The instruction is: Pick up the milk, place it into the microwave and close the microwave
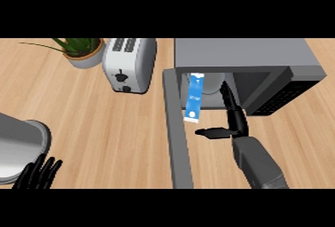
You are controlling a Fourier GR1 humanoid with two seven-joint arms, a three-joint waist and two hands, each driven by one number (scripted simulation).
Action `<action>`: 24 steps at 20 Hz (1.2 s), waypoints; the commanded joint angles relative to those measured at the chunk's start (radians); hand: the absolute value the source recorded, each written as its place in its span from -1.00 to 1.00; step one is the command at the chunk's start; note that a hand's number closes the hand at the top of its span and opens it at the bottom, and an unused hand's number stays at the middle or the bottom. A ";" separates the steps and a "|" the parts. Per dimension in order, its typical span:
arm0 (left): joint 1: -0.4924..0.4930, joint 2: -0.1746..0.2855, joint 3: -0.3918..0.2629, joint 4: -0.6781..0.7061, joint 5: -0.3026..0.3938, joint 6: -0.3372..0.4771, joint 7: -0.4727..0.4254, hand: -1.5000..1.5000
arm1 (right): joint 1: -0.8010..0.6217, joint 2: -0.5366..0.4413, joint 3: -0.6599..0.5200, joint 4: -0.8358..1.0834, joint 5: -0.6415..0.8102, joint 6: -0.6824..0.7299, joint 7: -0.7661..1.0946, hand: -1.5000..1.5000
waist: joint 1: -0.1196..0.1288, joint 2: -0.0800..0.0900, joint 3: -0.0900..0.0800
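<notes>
1. At the microwave (242, 53) mouth, the milk (194, 97) is lying flat on the left side of the opening, close to the hinge. Its near end is sticking out past the sill, so it is not fully inside.
2. The right hand (234, 122) is reaching in just right of the milk with its fingers stretched long and its thumb sticking out left below the carton. It is gripping nothing that I can see.
3. The step in hand is looking like seating the carton. It would be done well by nudging the milk deeper until it is clearing the door's swing.
4. The door (178, 146) is hanging wide open, edge-on, running down the counter (98, 124) left of the forearm. The arm is sitting in the slot between door and keypad side, so it should be pulling straight back before any closing.
5. The door's left face is having open counter beside it. The toaster (130, 62) is standing near the hinge and the pot (20, 142) well apart.
6. The left hand (39, 174) is resting open at the lower left, fingers up.
</notes>
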State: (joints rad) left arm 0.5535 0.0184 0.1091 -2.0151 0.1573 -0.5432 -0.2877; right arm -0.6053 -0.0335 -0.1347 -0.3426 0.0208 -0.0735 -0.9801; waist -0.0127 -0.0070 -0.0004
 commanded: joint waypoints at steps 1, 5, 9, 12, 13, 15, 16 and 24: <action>-0.043 0.020 -0.029 -0.005 -0.024 -0.021 0.030 -1.00 | 0.130 0.024 0.037 -0.123 -0.007 0.069 -0.012 -1.00 | -0.009 -0.002 -0.001; -0.054 -0.017 -0.137 0.007 -0.155 0.006 0.026 1.00 | 0.283 0.005 0.075 -0.301 -0.010 0.073 0.025 -1.00 | -0.020 -0.006 -0.002; -0.097 0.003 -0.139 0.020 -0.178 0.019 0.037 1.00 | 0.407 -0.006 0.084 -0.532 -0.083 0.169 0.107 -1.00 | -0.025 -0.007 -0.002; -0.228 -0.018 -0.242 0.054 -0.239 0.120 0.120 1.00 | 0.508 -0.084 0.078 -0.660 -0.123 0.252 0.133 1.00 | -0.028 -0.001 -0.001; -0.228 -0.018 -0.247 0.054 -0.239 0.114 0.134 1.00 | 0.542 -0.079 0.071 -0.709 -0.147 0.254 0.172 1.00 | -0.008 0.002 -0.001; -0.209 -0.011 -0.270 0.029 -0.269 0.092 0.131 1.00 | 0.630 -0.102 0.080 -0.853 -0.165 0.266 0.217 1.00 | -0.009 0.000 -0.001; -0.180 -0.018 -0.330 0.110 -0.360 0.135 0.027 1.00 | 0.671 -0.091 0.083 -0.893 -0.182 0.271 0.234 -1.00 | -0.009 0.000 -0.001; -0.559 -0.018 -0.500 0.372 -0.412 0.371 0.154 1.00 | 0.739 -0.146 0.002 -1.017 -0.255 0.289 0.276 -1.00 | -0.004 0.008 0.000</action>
State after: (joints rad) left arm 0.1191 0.0007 -0.2859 -1.7583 -0.2119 -0.2713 -0.1628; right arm 0.1067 -0.1588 -0.1070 -1.3260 -0.2187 0.2040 -0.7008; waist -0.0200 -0.0020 -0.0010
